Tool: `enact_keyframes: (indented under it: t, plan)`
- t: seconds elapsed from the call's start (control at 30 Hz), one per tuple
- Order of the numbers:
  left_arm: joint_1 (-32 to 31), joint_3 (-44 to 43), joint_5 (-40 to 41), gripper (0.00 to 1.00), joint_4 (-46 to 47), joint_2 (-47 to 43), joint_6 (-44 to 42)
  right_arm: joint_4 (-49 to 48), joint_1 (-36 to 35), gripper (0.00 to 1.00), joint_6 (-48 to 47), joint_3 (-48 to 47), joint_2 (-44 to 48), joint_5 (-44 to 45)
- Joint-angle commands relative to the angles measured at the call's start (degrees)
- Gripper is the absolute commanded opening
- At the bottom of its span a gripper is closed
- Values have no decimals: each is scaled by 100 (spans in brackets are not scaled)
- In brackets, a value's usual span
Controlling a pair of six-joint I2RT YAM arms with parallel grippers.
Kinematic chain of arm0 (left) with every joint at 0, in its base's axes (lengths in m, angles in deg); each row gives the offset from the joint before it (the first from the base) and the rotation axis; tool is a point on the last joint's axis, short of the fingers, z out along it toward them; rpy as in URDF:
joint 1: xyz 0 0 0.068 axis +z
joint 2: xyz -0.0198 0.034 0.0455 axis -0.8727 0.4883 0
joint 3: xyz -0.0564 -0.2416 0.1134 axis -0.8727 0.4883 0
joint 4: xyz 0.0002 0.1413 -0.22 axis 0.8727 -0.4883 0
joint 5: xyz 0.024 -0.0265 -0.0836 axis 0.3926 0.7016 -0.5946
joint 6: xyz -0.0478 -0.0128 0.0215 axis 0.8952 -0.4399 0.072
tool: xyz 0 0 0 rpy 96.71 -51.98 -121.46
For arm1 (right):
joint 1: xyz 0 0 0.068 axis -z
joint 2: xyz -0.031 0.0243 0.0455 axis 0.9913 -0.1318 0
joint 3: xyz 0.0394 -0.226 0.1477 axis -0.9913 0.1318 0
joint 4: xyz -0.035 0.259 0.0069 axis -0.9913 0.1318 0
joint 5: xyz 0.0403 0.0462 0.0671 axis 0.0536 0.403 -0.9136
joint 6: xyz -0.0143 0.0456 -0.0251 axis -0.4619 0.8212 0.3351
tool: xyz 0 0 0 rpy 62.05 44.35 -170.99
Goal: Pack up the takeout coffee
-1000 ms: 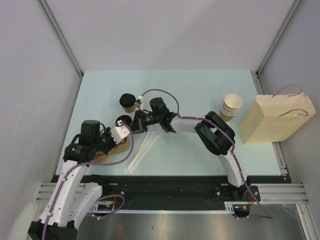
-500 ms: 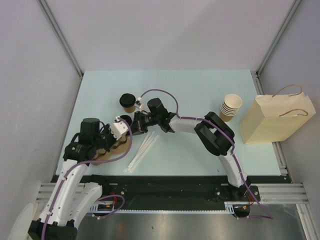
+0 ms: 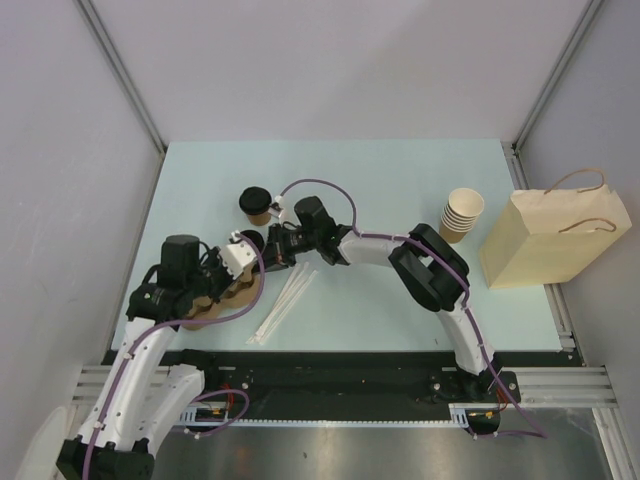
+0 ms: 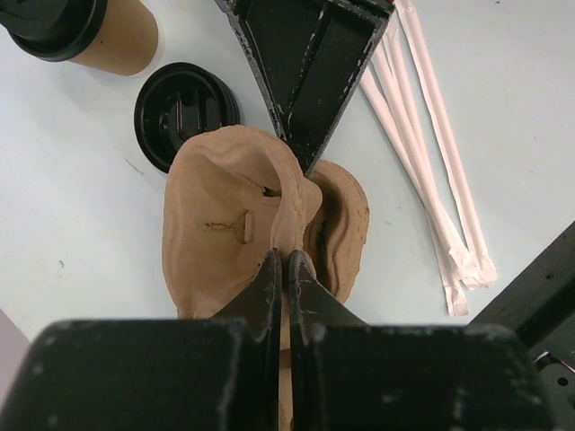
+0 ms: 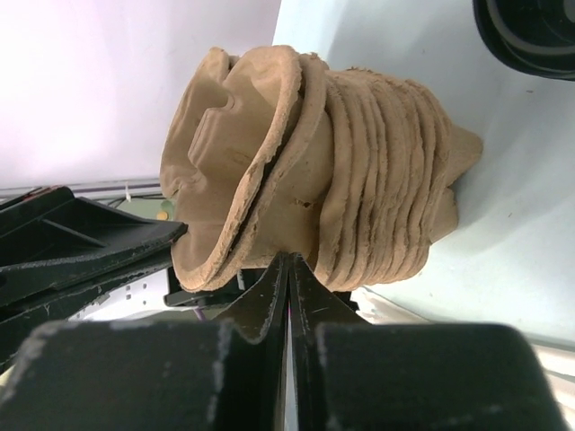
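The takeout coffee [image 3: 256,204], a brown paper cup with a black lid, stands at the left back of the table and shows in the left wrist view [image 4: 85,34]. Nothing holds it. My left gripper [image 3: 236,262] is shut on a rim of a stack of brown pulp cup carriers [image 4: 229,215], with the fingertips [image 4: 272,269] pinching a thin fold. My right gripper [image 3: 274,250] is shut on an edge of the same stack [image 5: 314,189]; its black fingers [image 4: 310,81] reach in from the far side. The coffee is out of the right wrist view.
A loose black lid [image 3: 246,240] lies by the carriers [image 4: 184,108]. Several paper-wrapped straws [image 3: 284,300] lie to the right. A stack of lidless tan cups [image 3: 462,213] and a paper bag [image 3: 555,240] with handles stand at the right.
My left gripper has kept the carrier stack about where it was. My right gripper has stayed at the stack. The coffee has not moved.
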Motion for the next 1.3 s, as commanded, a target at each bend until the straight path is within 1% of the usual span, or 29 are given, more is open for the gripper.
enact_keyframes:
  t: [0.0, 0.03, 0.1, 0.13, 0.27, 0.67, 0.93, 1.27]
  plan:
    - [-39, 5, -150, 0, 238, -142, -11, -219, 82, 7, -18, 10, 492, -300]
    - [-39, 5, -158, 0, 247, -133, -11, -246, 109, 11, 17, 37, 545, -318]
    - [-39, -4, -141, 0, 256, -133, 7, -281, 170, 15, 175, 142, 580, -370]
    - [-39, -4, -158, 0, 265, -133, 7, -429, 232, 18, 271, 186, 598, -388]
    - [-39, 31, -194, 0, 273, -133, -19, -896, 364, 22, 746, 380, 668, -467]
    - [-39, -21, -211, 0, 230, -151, -55, -1406, 267, 21, 1265, 406, 431, -406]
    - [-39, -83, -238, 0, 247, -98, -63, -1327, 250, 20, 1292, 415, 282, -344]
    - [-39, -92, -246, 0, 273, -81, -64, -1055, 285, 19, 1116, 477, 325, -309]
